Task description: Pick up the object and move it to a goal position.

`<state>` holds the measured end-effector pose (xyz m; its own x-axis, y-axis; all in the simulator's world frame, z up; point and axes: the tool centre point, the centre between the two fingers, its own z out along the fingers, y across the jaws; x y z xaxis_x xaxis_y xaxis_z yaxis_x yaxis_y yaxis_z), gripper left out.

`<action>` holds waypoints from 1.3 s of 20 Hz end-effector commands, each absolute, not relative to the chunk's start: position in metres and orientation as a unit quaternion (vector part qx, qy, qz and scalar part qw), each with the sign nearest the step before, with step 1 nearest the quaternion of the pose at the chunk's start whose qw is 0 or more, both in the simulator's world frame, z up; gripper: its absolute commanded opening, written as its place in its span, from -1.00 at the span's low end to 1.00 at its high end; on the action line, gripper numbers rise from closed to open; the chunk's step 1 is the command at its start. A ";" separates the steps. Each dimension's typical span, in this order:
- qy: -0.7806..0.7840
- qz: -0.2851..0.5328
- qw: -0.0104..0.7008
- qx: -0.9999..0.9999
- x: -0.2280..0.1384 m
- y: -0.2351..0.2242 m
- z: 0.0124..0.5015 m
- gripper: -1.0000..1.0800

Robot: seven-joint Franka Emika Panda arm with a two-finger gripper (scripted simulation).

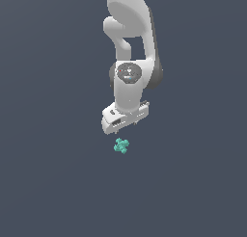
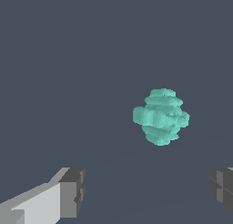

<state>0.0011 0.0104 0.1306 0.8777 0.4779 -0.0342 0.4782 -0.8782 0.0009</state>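
Nothing gripped yet: pincer (image 1: 120, 130) wide apart, empty, just above teal object (image 1: 121, 146). Left to do: lowering, closing, carrying to goal.

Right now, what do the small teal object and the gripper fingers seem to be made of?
The teal object looks like matte plastic or rubber: flat colour, soft shading, no glints on its knobs. As a simulator render, its real material stays open. The fingers look like white hard plastic or painted metal with dark grey pads, also matte. The gripper is open.
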 end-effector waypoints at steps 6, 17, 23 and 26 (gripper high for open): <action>0.343 -0.014 0.004 0.939 0.010 0.005 0.121 0.92; 0.475 -0.009 0.002 0.880 0.022 -0.003 0.108 0.92; 0.538 -0.005 0.001 0.843 0.029 -0.008 0.101 0.92; 0.563 -0.003 0.000 0.827 0.031 -0.010 0.099 0.92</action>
<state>0.0296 -0.0087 0.0999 0.3960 0.9182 -0.0079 0.9182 -0.3960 -0.0041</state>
